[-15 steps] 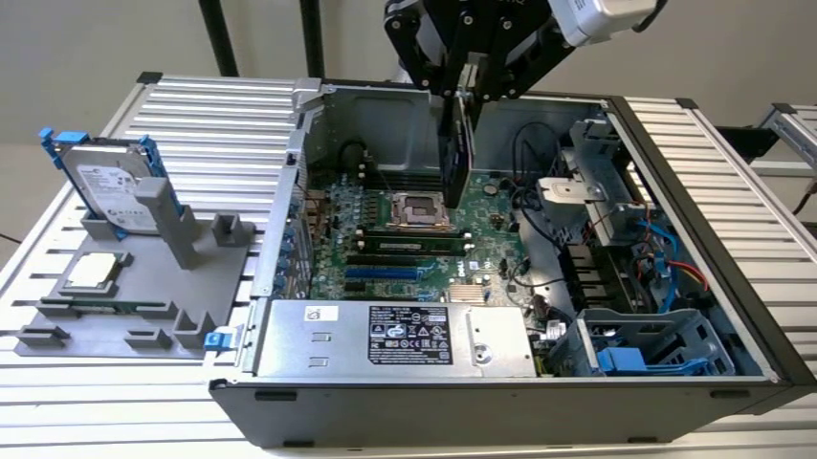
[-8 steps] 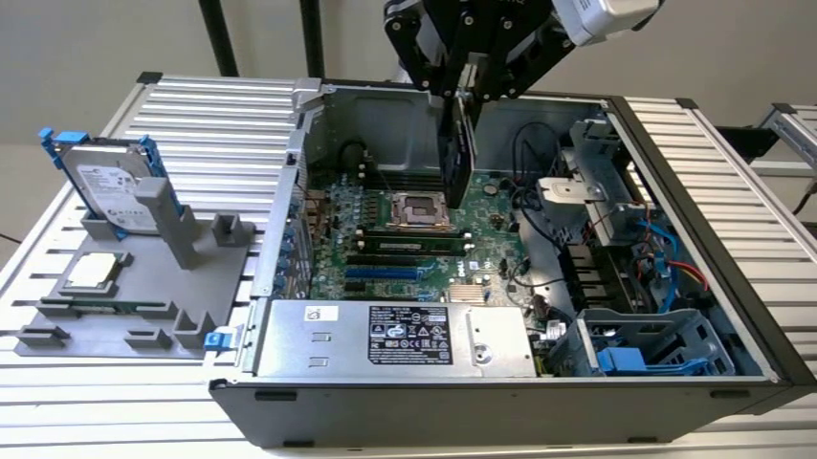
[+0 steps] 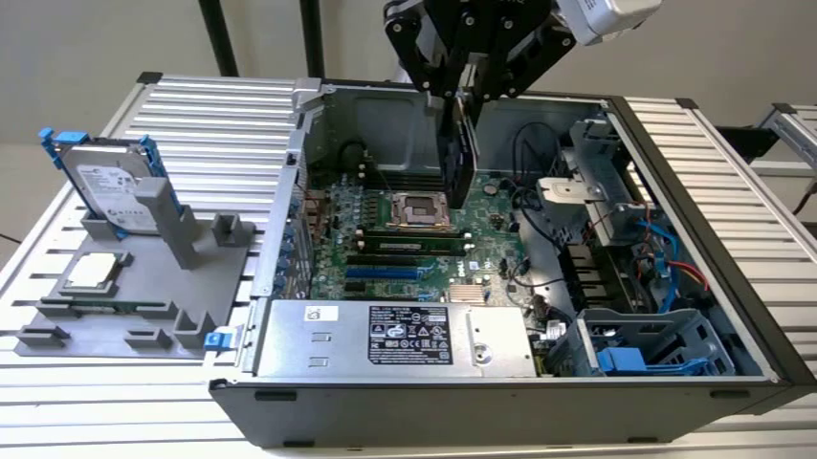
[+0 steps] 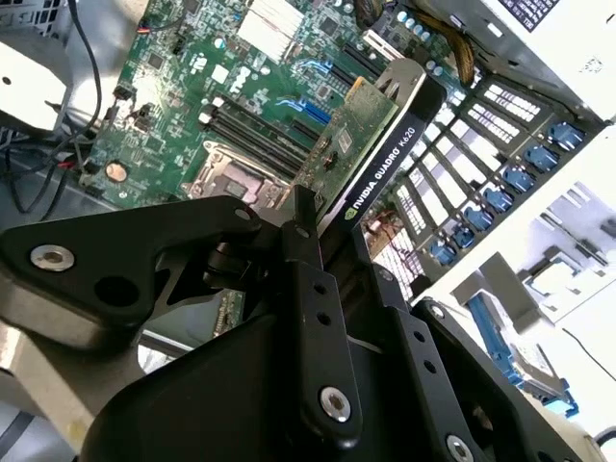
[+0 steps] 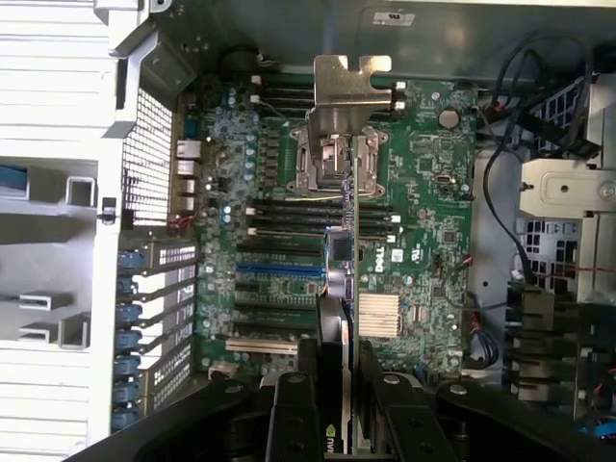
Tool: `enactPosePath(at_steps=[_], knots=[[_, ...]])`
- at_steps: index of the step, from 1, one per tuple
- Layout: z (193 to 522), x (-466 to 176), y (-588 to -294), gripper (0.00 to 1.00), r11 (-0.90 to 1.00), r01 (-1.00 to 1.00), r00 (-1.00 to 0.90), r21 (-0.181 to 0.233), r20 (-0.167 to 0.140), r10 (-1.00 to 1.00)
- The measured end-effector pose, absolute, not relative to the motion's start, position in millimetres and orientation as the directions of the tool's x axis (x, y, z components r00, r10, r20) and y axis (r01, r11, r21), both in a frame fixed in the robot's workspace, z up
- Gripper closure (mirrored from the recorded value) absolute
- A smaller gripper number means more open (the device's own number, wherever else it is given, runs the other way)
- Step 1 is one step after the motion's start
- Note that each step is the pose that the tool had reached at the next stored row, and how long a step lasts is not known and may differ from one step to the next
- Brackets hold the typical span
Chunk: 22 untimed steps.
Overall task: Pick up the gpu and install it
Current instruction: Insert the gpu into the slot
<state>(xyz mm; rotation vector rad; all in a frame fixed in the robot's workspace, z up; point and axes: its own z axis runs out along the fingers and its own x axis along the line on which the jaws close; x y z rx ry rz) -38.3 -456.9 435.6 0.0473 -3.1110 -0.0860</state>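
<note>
gripper (image 3: pixel 464 96) clamped on gpu (image 3: pixel 457 143) | over motherboard (image 3: pixel 498 206) inside open case (image 3: pixel 511 416) | CPU socket (image 3: pixel 415 210) below | hard drive (image 3: pixel 109 191) well apart

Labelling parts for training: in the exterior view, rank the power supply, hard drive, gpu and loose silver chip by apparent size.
1. power supply
2. hard drive
3. gpu, seen edge-on, so unsure against the drive
4. silver chip
</note>
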Motion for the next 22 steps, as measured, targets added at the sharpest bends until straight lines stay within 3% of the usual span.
enactPosePath(at_steps=[22], knots=[[435.6,-38.3,-456.9,1.0,0.99,-0.127,-0.991,0.056,0.028,-0.129]])
